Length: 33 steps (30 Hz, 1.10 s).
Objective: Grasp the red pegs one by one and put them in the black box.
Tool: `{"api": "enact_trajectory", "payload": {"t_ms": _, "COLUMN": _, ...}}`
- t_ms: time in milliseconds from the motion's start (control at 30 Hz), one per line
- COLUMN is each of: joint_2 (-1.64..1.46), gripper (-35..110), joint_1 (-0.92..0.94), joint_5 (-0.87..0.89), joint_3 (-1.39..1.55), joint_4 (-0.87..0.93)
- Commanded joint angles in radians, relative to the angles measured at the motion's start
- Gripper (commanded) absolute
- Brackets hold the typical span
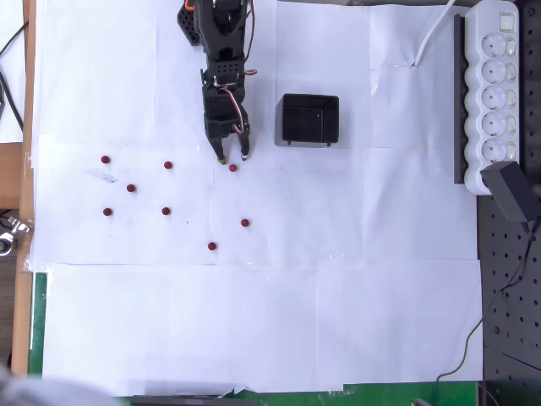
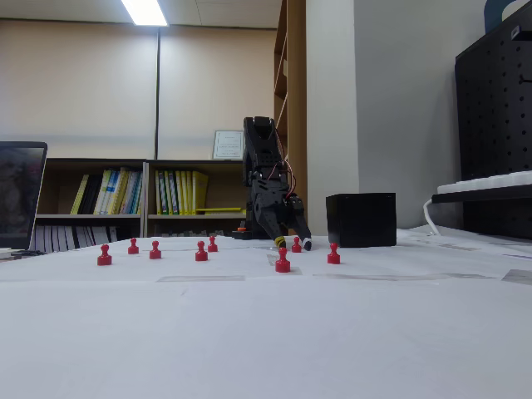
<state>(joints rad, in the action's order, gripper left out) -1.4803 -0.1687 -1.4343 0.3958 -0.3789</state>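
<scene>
The small dark-red round peg (image 1: pixel 232 167) I am after sits on the white paper sheet (image 1: pixel 254 321), just below the tips of my black two-finger gripper (image 1: pixel 232 156). The fingers are apart, with nothing between them yet. Seven more little red pegs (image 1: pixel 166 211) lie spread out to the left and below. The small square black plastic box (image 1: pixel 309 119) stands close by on the right.

I think the peg could tip or roll away if one finger touches it first. It is tiny, so I might close on air.

From the fixed view the gripper (image 2: pixel 293 243) is low, but I cannot tell if it touches the paper. The inside of the box is too dark to see.
</scene>
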Motion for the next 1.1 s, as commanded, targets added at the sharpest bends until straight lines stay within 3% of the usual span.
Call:
{"api": "enact_trajectory", "payload": {"t_ms": 0, "joint_2": -0.055, "gripper": 16, "joint_1": -0.012, "joint_5": -0.005, "joint_3": 0.052, "joint_4": -0.031}}
{"api": "enact_trajectory", "payload": {"t_ms": 500, "joint_2": -0.133, "gripper": 16, "joint_1": -0.026, "joint_5": -0.012, "joint_3": 0.087, "joint_4": -0.118}}
{"api": "enact_trajectory", "payload": {"t_ms": 1067, "joint_2": -0.121, "gripper": 1, "joint_1": -0.018, "joint_5": -0.054, "joint_3": 0.092, "joint_4": -0.094}}
